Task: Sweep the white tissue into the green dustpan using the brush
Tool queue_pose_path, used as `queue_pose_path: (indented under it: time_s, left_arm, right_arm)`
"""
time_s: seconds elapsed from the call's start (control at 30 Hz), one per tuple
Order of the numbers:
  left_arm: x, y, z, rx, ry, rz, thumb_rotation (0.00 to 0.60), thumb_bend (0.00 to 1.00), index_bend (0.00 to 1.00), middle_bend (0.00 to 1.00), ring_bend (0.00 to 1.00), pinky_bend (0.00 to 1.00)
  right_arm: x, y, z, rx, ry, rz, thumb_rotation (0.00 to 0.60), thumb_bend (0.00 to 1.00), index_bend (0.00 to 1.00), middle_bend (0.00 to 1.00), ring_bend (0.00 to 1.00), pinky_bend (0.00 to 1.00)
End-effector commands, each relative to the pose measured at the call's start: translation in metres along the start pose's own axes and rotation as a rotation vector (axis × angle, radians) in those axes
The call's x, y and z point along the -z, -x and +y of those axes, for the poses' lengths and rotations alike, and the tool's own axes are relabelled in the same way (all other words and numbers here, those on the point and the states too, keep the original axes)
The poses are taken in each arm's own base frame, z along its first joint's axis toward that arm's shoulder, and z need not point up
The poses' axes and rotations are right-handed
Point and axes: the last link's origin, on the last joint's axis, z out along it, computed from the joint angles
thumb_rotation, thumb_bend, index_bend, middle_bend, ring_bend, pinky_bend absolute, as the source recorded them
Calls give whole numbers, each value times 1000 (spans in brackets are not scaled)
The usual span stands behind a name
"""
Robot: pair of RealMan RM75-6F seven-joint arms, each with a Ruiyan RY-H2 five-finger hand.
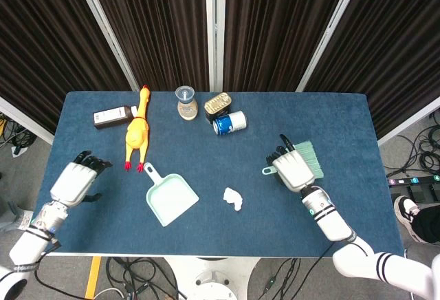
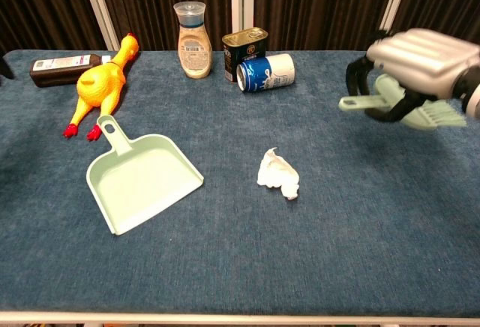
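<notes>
Right robot hand (image 2: 420, 53) clasping pale-green plastic brush (image 2: 420, 109), crumpled white tissue (image 2: 278, 175), scoop-shaped green dustpan (image 2: 142, 181), left robot hand (image 1: 74, 179) released

Both robot hands have pale silver-grey shells over the back and black fingers. The right hand (image 1: 294, 169) joins a white forearm ringed with black bands and a metallic wrist collar. The left hand (image 1: 74, 179) shows a similar white, black-banded forearm.

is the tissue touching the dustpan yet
Apart. The chest view shows bare blue table between the white tissue and the green dustpan.
</notes>
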Motion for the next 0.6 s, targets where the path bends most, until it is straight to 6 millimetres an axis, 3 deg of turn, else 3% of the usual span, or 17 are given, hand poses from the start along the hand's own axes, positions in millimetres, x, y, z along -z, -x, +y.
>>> queue_pose_path:
  time_s: [0.03,0.23,0.6]
  left_arm:
    - [-32,3,10,-69,88,-56,600,137,274,313,254,160]
    - [-73,5,18,-143,138,-72,600,158,282,313,254,160]
    - [-119,7,58,-259,312,-82,600,163,283,279,254,160]
  right_arm:
    - [-2,-26,11,-38,28,46,600,348,700,586,275,0]
    - [1,-44,21,-34,58,74,600,348,700,586,276,0]
    - [7,-39,29,-40,87,49,600,348,700,587,277,0]
